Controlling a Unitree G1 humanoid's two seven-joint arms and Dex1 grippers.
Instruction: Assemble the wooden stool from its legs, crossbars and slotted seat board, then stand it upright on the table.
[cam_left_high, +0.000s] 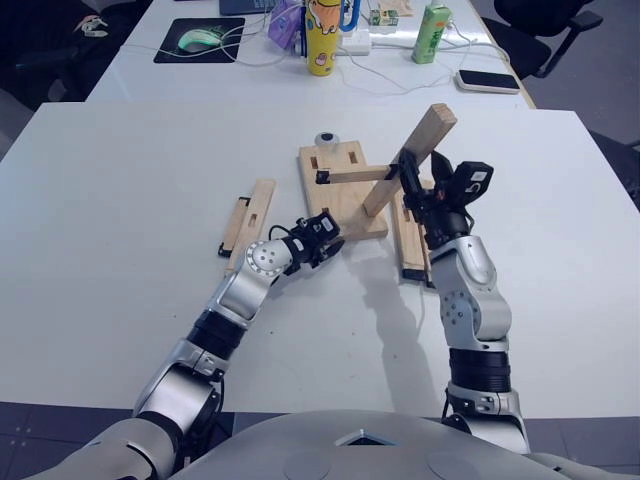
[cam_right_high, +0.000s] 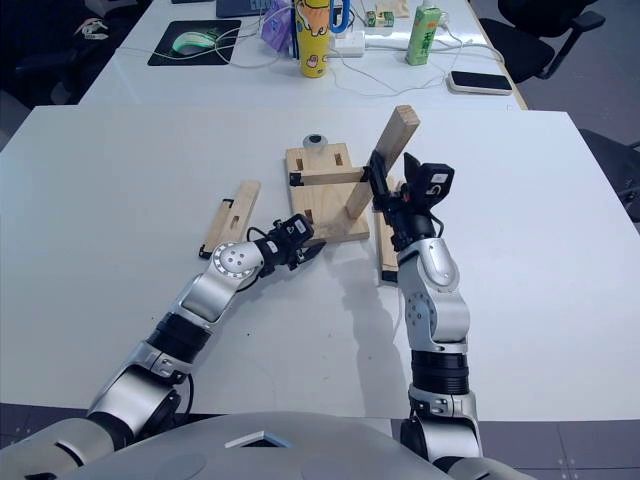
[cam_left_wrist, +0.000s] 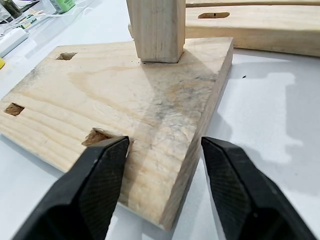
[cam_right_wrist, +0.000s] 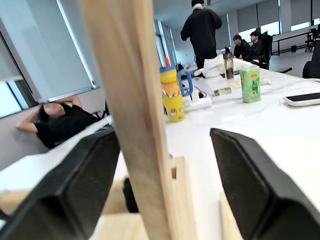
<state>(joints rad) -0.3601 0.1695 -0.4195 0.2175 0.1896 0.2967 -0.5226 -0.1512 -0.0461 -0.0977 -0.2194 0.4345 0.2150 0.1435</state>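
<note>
The slotted seat board lies flat at the table's middle. One leg stands tilted in it, leaning right and away, and a crossbar runs from that leg to the left above the board. My right gripper is open, its fingers on either side of the leg partway up. My left gripper is open at the board's near corner, one finger over the top face and one beside the edge. Up close, the leg's foot sits in its slot.
Two more wooden pieces lie flat left of the board, and others lie to its right under my right arm. A small round object sits behind the board. The back table holds a yellow cup, a green carton and a phone.
</note>
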